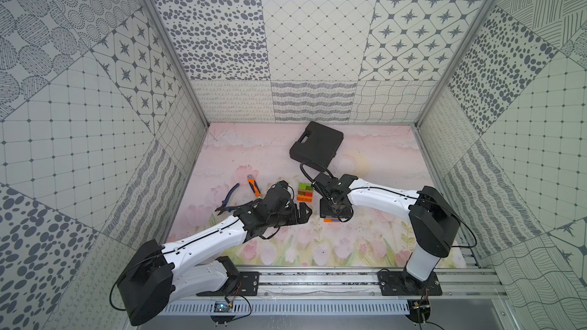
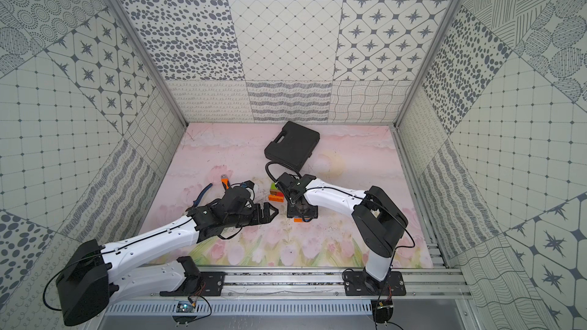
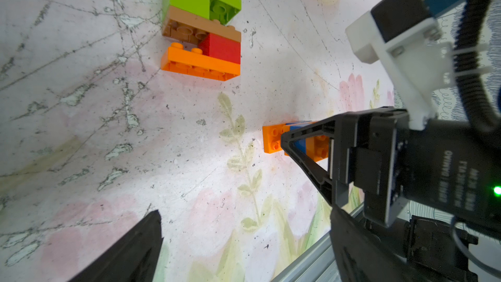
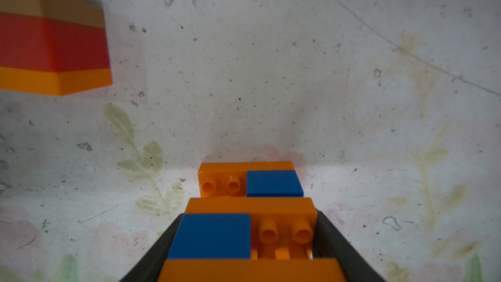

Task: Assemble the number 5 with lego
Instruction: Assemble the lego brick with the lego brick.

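Note:
A lego stack (image 1: pixel 305 192) (image 2: pixel 275 192) of green, brown, red and orange bricks lies on the pink mat; it also shows in the left wrist view (image 3: pixel 200 28) and as a corner in the right wrist view (image 4: pixel 51 44). My right gripper (image 4: pixel 246 240) points down at the mat and is shut on a second lego piece (image 4: pixel 249 207) (image 3: pixel 273 139) made of long orange bricks with blue squares between them. Only this piece's edge peeks out under the wrist from above (image 1: pixel 332 219). My left gripper (image 1: pixel 305 212) (image 3: pixel 244 240) hangs open and empty, left of that piece.
A black plastic case (image 1: pixel 317 146) lies at the back of the mat. An orange-handled utility knife and blue-handled cutters (image 1: pixel 230 200) lie left of the stack, beside my left wrist. The metal rail (image 1: pixel 317 277) runs along the front edge.

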You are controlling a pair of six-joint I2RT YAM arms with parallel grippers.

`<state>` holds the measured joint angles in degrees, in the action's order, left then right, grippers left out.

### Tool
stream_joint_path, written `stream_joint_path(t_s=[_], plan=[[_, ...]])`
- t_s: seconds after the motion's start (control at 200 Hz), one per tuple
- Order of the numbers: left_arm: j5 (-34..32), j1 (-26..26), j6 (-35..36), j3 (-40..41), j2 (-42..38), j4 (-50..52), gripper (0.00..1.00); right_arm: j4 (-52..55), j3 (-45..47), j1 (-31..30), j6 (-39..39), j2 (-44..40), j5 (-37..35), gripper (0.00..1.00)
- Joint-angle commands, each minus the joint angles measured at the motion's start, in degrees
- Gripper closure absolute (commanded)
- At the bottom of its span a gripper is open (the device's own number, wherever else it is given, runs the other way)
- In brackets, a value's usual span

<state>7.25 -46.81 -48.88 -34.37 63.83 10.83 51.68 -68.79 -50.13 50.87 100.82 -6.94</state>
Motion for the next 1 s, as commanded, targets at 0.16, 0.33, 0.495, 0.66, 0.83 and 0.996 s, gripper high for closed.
stream_joint_path(t_s=[0.16, 0.33, 0.495, 0.66, 0.83, 0.996], plan=[[0.04, 0.05, 0.85, -0.22, -0.34, -1.63, 0.00, 0.07, -0.91, -0.32, 0.77, 4.31, -0.62, 0.31], [0.12, 0.04, 0.85, -0.30, -0.09, -1.69, 0.00, 0.18, -0.91, -0.33, 0.28, 5.22, -0.14, 0.32], [0.02, 0.09, 0.86, -0.22, -0.28, -1.47, 0.00, 0.13, -0.68, -0.24, 0.29, 5.69, -0.16, 0.32], [-0.16, 0.05, 0.80, -0.17, -0.50, -1.50, 0.00, 0.54, -0.91, -0.20, -0.14, 6.71, -0.35, 0.31], [-0.08, 0.08, 0.83, -0.27, -0.33, -1.45, 0.00, 0.14, -0.66, -0.16, -0.67, 9.30, 1.34, 0.32], [-0.10, 0.05, 0.84, -0.28, -0.28, -1.43, 0.00, 0.00, -0.38, -0.20, -0.46, 8.53, 1.26, 0.32]])
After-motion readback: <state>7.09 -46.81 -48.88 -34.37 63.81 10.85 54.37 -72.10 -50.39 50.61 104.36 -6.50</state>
